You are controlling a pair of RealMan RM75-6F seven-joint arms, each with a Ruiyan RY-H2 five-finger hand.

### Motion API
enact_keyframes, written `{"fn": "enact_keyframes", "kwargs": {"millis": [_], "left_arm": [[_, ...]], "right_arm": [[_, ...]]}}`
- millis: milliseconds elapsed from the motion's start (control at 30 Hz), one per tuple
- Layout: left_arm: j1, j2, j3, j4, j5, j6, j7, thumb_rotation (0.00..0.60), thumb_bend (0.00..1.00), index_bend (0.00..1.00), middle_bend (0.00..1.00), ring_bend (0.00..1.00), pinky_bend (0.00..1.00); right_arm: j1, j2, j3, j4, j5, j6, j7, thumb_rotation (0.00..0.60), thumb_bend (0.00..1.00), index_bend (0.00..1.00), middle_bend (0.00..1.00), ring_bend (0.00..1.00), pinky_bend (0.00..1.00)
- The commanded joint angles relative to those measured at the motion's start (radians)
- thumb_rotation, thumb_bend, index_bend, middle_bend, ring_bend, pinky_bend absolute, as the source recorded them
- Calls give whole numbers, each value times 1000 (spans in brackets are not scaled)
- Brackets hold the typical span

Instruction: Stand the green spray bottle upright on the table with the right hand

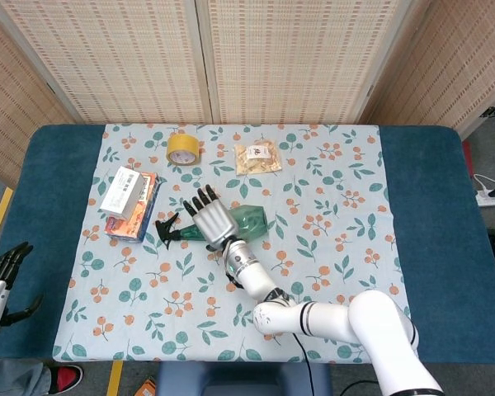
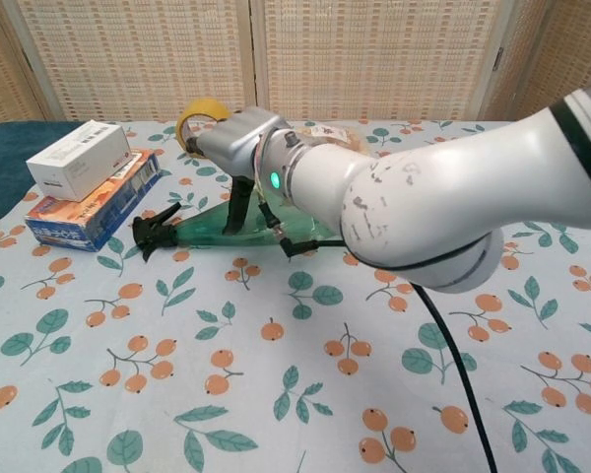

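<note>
The green spray bottle lies on its side on the floral cloth, its black trigger head pointing left. My right hand hovers over the bottle's narrow middle with fingers stretched out and apart, gripping nothing. In the chest view the bottle lies flat behind the thumb of the right hand, which hangs down in front of it; the forearm hides the bottle's wide base. My left hand hangs off the table's near left corner, fingers apart and holding nothing.
A white box stacked on a blue-orange box sits just left of the trigger head. A yellow tape roll and a snack packet lie further back. The floral cloth covers the blue table.
</note>
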Motion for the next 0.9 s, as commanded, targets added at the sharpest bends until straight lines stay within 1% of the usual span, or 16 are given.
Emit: {"fn": "enact_keyframes", "kwargs": {"millis": [33,100,233,400,500,633,900], "left_arm": [[-1,4,4,2,9,0,-14,600,299,9,0,0,62],[-1,5,4,3,7,1,-18,600,298,9,0,0,61],[-1,6,3,1,7,0,-22,600,298,9,0,0,61],[-1,7,3,0,10,4,-21,600,298,9,0,0,61],[0,7,1,1,4,3,-26,600,299,9,0,0,61],[1,12,1,4,-3,-4,-46,600,300,9,0,0,61],[3,15,3,6,-4,-7,-65,600,300,9,0,0,61]], "right_arm": [[19,-26,3,31,23,-5,-17,600,0,69,106,0,0],[25,-41,3,51,29,-3,-21,600,0,82,106,0,0],[35,-77,-2,108,15,-7,-7,600,0,150,106,0,0],[46,-98,5,153,11,-22,3,600,0,170,115,0,0],[59,-118,14,188,3,-32,14,600,0,200,139,0,0],[73,-166,12,261,-4,-53,15,600,0,211,147,0,0],[78,-213,16,351,-8,-78,-3,600,0,218,160,0,0]]}}
